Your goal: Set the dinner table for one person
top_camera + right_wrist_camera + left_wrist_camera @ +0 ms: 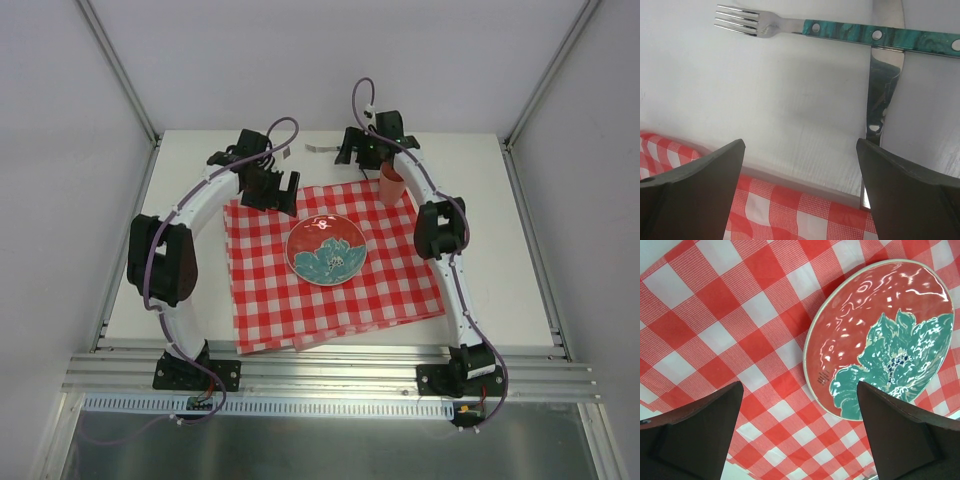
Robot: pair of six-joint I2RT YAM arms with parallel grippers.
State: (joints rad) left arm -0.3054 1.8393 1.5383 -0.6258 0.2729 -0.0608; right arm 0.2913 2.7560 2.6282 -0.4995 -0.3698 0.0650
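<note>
Looking down from the overhead camera, I see the dinner table point(470, 180) as a pale off-white top, with its aluminium rail point(320, 368) along the near edge by the arm bases. A red-and-white checked cloth point(270, 290) lies slightly askew on its middle. A red plate point(326, 250) with a teal flower sits flat near the centre of the cloth. A salmon cup point(391, 185) stands upright at the cloth's far right corner. My left gripper point(270, 190) hangs over the cloth's far left corner, far and left of the plate. My right gripper point(358, 150) is over bare tabletop just beyond the cloth's far edge, close to the cup.

On the left wrist camera, the two dark fingers point(695, 435) stand wide apart with nothing between them, only checked cloth below. The plate lies beyond the fingertips, untouched.

On the right wrist camera, the fingers point(910, 195) are likewise spread wide and hold nothing. Beneath them is the cloth's edge, with bare table beyond it. A fork point(840, 29) with a marbled teal handle lies on the table, and its handle crosses over the blade of a knife point(882, 85). The knife runs toward the cloth's edge, its end partly hidden behind one finger.
</note>
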